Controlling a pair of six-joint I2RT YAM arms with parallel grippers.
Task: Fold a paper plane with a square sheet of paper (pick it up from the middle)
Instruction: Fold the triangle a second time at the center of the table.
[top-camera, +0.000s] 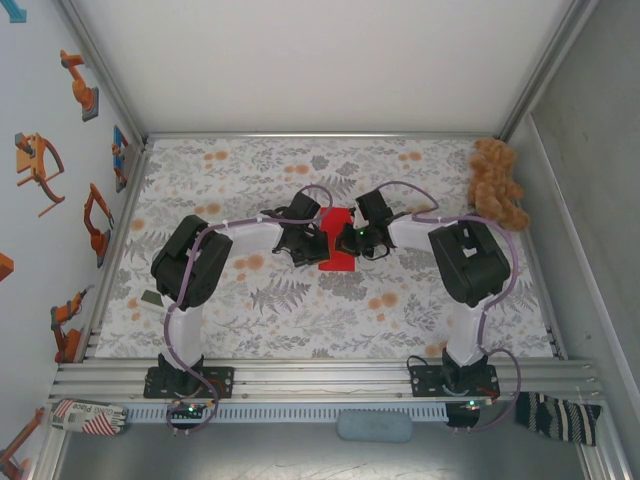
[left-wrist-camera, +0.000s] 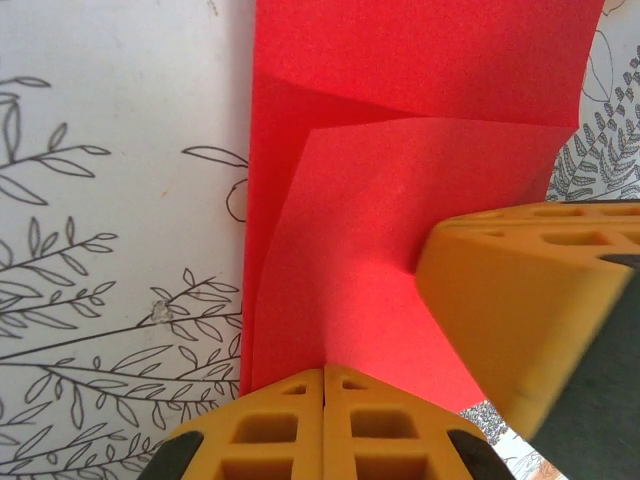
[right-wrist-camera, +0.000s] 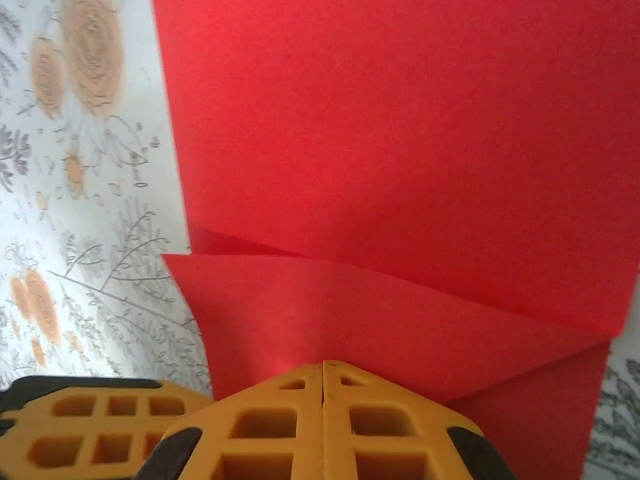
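**A:** Where is the square sheet of paper (top-camera: 338, 256)?

**B:** It lies on the flower-patterned surface (top-camera: 300, 315), about in the middle, between the two arms. It is bright red and partly folded. The wrist views show a flap laid over the layer below, with a slanting crease.

**A:** And the left hand (left-wrist-camera: 323, 400)?

**B:** Its two orange fingers are nearly closed, with a very small gap along the seam. In its own wrist view the tips sit at the near edge of the red sheet, and the paper spreads away up the picture. From above, this hand meets the sheet from its left side.

**A:** Has it got hold of the paper?

**B:** I cannot tell. The tips meet the folded flap, but whether a layer is nipped between them or they only press on it is hidden.

**A:** The right hand (right-wrist-camera: 322, 400)?

**B:** Much the same. Its fingers are closed tight, the tips are at the edge of the flap, and the sheet runs away ahead. It meets the sheet from the right side. Whether it grips paper I cannot tell either.

**A:** How close are the two hands?

**B:** Very near. In the left wrist view an orange finger (left-wrist-camera: 520, 300) of the right hand lies over the sheet, just right of the left hand's tips. In the right wrist view a left-hand finger (right-wrist-camera: 90, 430) shows at lower left.

**A:** Anything else?

**B:** A brown teddy bear (top-camera: 497, 185) sits at the far right corner of the surface, well apart from the sheet.
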